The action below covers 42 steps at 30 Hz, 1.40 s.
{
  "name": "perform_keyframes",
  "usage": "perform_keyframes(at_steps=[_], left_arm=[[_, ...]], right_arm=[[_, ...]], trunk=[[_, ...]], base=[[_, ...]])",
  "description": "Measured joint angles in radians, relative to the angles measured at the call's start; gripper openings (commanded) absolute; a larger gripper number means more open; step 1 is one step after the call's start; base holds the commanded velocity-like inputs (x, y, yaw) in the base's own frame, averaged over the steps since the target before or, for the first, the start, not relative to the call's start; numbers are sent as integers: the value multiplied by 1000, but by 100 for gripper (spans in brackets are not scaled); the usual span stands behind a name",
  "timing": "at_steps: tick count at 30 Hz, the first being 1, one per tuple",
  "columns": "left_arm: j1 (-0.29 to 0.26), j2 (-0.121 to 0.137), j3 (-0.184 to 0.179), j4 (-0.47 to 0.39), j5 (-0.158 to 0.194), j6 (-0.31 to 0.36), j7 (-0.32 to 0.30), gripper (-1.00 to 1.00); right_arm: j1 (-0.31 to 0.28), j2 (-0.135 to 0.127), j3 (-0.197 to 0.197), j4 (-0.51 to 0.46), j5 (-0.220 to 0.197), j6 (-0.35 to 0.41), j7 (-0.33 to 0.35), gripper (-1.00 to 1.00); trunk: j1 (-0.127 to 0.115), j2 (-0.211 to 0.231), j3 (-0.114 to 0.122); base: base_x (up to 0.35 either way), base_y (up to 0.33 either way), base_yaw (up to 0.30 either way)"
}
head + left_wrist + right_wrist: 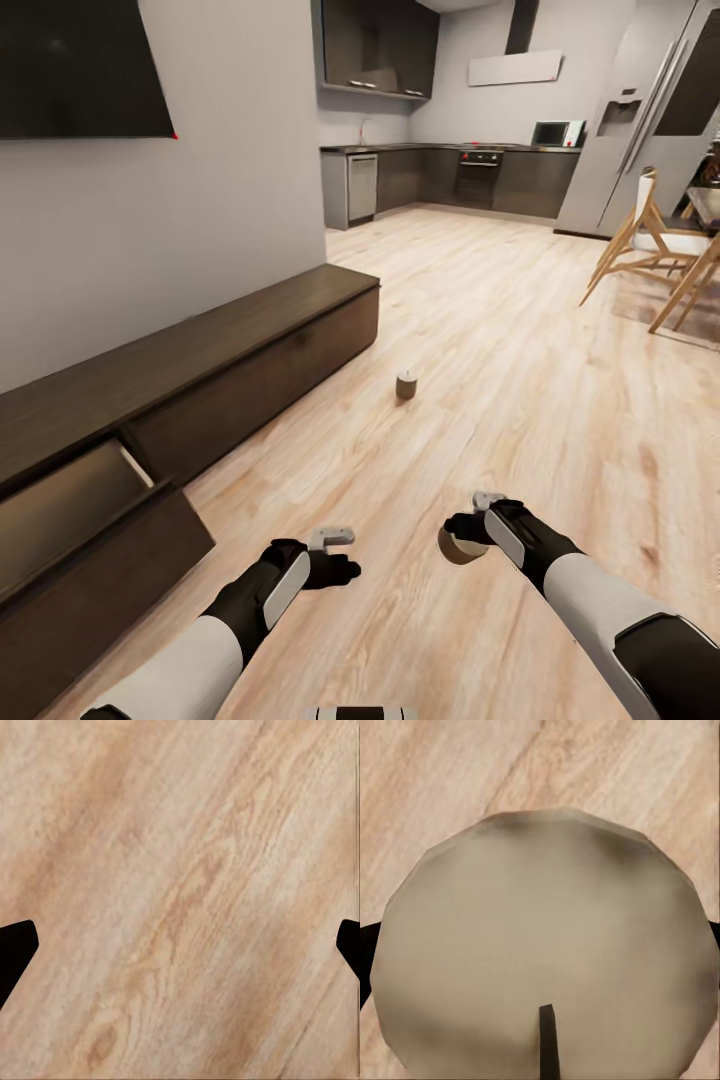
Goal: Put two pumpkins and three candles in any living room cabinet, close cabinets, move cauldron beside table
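Plainly, the right gripper (pixel 463 537) is clamped on a candle (pixel 458 548), whose pale top and dark wick loom close in the right wrist view. At nine o'clock from it, the left gripper (pixel 338 562) hangs spread wide over bare plank floor (pixel 180 870), grasping nothing. Another candle (pixel 406 384) stands on the floor at twelve o'clock. At nine o'clock, the cabinet (pixel 210 350) has one drawer (pixel 70 510) pulled out.

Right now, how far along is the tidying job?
Nothing looks stowed yet. The long dark-brown cabinet has one drawer pulled open, contents hidden. The right gripper is clamped on a squat grey-olive candle; the left gripper is open and empty. Another candle stands on the wood floor. Pumpkins, cauldron and closing remain.
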Motion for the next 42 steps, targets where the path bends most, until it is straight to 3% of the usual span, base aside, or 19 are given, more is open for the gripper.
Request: perform_keyframes(at_steps=[12, 42], left_arm=[[0, -1, 0, 1, -1, 0, 0, 100], [0, -1, 0, 7, -1, 0, 1, 100]], right_arm=[[0, 0, 0, 0, 1, 0, 0, -100], [0, 0, 0, 0, 0, 0, 0, -100]], trunk=[[0, 0, 0], [0, 0, 0]], base=[[311, -176, -261], [327, -46, -6]])
